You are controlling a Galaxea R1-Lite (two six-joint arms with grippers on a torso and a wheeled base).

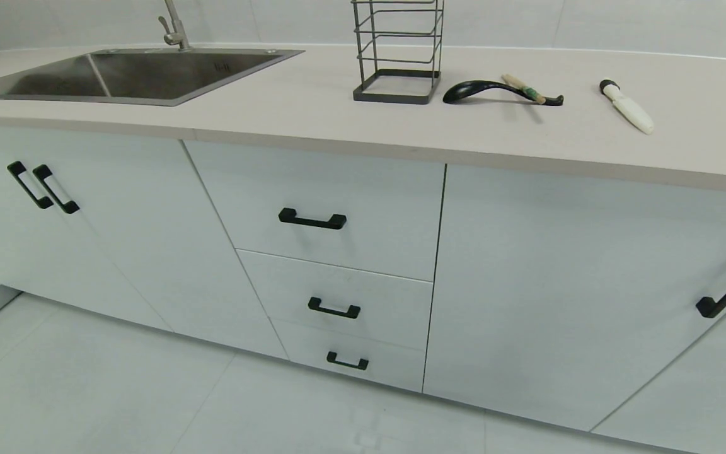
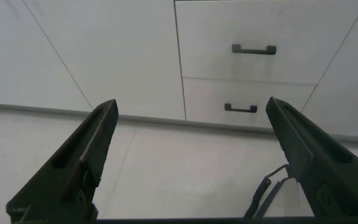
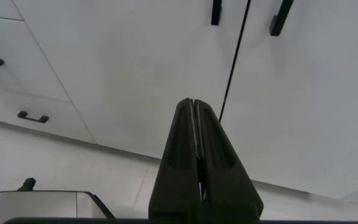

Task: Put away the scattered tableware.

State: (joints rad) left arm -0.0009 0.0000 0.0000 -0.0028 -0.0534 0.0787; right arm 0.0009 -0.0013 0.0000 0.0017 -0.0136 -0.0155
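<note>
On the pale countertop lie a black ladle, a small wooden-handled brush resting across the ladle's handle, and a white utensil with a black tip. A dark wire rack stands just left of the ladle. My left gripper hangs low in front of the lower drawers, open, with nothing between its fingers. My right gripper is shut and empty, low before the white cabinet doors.
A steel sink with a faucet is set in the counter at the far left. Below are white cabinet doors and three drawers with black handles. The floor in front is bare tile.
</note>
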